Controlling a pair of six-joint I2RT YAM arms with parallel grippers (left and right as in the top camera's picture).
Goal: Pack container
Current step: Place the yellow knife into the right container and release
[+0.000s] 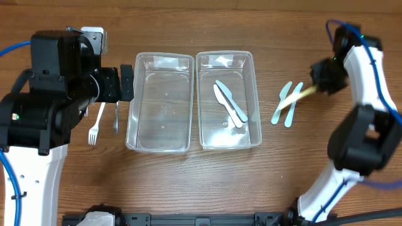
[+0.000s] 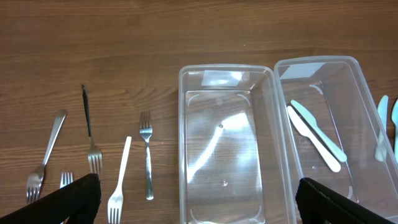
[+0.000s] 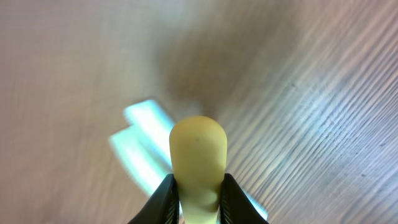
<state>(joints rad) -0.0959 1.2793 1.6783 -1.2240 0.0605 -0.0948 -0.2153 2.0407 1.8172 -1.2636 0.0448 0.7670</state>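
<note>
Two clear plastic containers stand side by side mid-table. The left container point(image 1: 160, 103) point(image 2: 227, 149) is empty. The right container point(image 1: 228, 100) point(image 2: 329, 124) holds two plastic knives, one white point(image 1: 229, 107) and one pale blue point(image 1: 233, 100). My right gripper point(image 1: 320, 81) point(image 3: 198, 199) is shut on a yellow plastic utensil point(image 1: 305, 93) point(image 3: 198, 155) above two pale blue utensils point(image 1: 286, 104) point(image 3: 140, 140) lying right of the containers. My left gripper point(image 1: 125, 83) point(image 2: 196, 205) is open and empty at the left container's left side.
Several forks lie on the wood left of the containers: a white plastic fork point(image 1: 97, 123) point(image 2: 120, 180) and metal forks point(image 1: 115, 117) point(image 2: 147, 155). More metal forks point(image 2: 90, 134) point(image 2: 45, 158) lie further left in the left wrist view.
</note>
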